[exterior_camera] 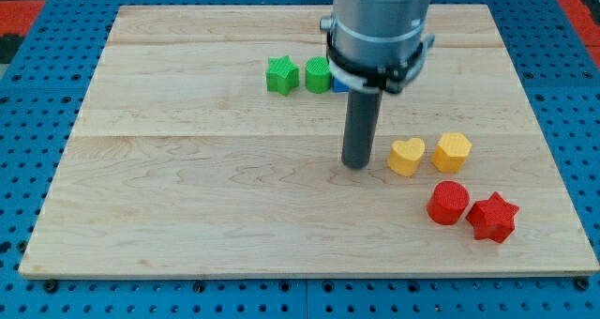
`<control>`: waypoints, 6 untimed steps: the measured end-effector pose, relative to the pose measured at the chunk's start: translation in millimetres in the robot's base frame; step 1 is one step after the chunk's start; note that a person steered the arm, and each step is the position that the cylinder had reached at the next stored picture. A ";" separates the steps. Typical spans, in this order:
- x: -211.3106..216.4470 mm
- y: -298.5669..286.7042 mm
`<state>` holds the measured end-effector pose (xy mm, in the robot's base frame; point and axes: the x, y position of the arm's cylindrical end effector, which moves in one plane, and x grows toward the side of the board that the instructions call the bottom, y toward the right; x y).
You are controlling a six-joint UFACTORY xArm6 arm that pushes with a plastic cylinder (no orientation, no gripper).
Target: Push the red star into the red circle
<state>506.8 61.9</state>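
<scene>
**Star's already hugging the circle, tip is on the wrong side**

Biggest thing first: the wooden board (187,197) fills most of the view, sitting on a blue pegboard (28,94). The arm's grey housing (380,23) comes down from 12 o'clock, and the dark rod hangs under it. There's no claw on this thing, so nothing to open or close. It's just a bare stick, and my tip (356,164) rests on the wood a bit right of board centre, touching no block.

Now the blocks. The red circle (448,203) and the red star (493,217) sit down at roughly 4 o'clock from my tip, well apart from it. The star is at about 4 o'clock from the circle and looks like it's touching it or just beside it, hard to call from here. So the task looks nearly done, if not done.

The bit that matters: the circle lies between my tip and the star. To shove the star in tighter, I reckon the tip has to loop round to the star's far side and push toward 10 o'clock.

The yellow heart (407,157) is just beside my tip at 3 o'clock, with a yellow hexagon (452,152) next to it, so both could get clipped on the way round. The green star (282,76), green block (318,75) and a mostly hidden blue block (338,85) sit up at 11 o'clock, out of the way.
</scene>
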 end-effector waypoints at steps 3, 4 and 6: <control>98.9 169.2; 85.6 185.7; 56.7 129.0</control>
